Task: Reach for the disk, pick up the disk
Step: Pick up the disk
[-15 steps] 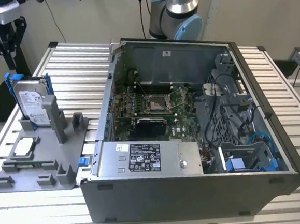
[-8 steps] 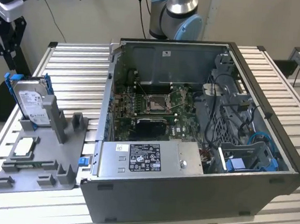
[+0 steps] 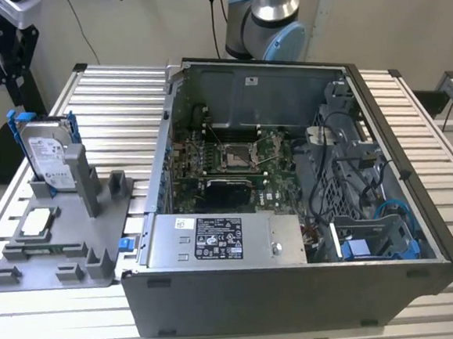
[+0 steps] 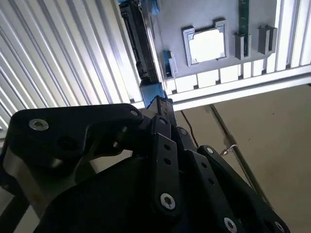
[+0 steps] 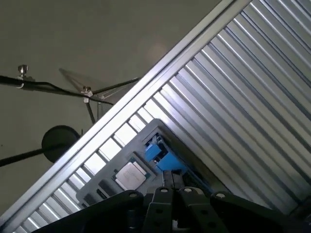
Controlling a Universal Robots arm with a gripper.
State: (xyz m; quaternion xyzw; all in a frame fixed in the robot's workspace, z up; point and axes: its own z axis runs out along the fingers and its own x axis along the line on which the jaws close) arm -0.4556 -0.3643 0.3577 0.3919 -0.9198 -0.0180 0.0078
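While the disk [image 3: 51, 156] leaned on edge in a slot at the far end of the grey tray [image 3: 76, 240], its white label faced up and toward the exterior camera. A blue bracket [image 3: 13, 121] framed it, with blue prongs rising past its upper corners. The tray lay on the slatted counter [image 3: 114, 106], close to the counter's edge at the exterior view's left. A small square chip [image 3: 35, 223] sat flat in a recess of the tray, nearer the counter's front edge and apart from the disk. An open case [image 3: 279, 299] lay on its side just beside the tray, across the counter's middle. The arm [image 3: 266, 19] rose behind it at the counter's far edge.

In the second wrist view the black linkage of the jaws reached toward the tray [image 4: 194, 14], its tip in line with a blue corner of the bracket [image 4: 151, 91]. Whether it touched the bracket I could not tell. How far the jaws stood apart, and whether they had hold of anything, could not be told either. The chip [image 4: 206, 46] shone pale in its recess beyond. In the first wrist view the bracket [image 5: 160, 158] showed just past the linkage, with the chip [image 5: 130, 175] beside it and the counter's edge and the floor beyond.
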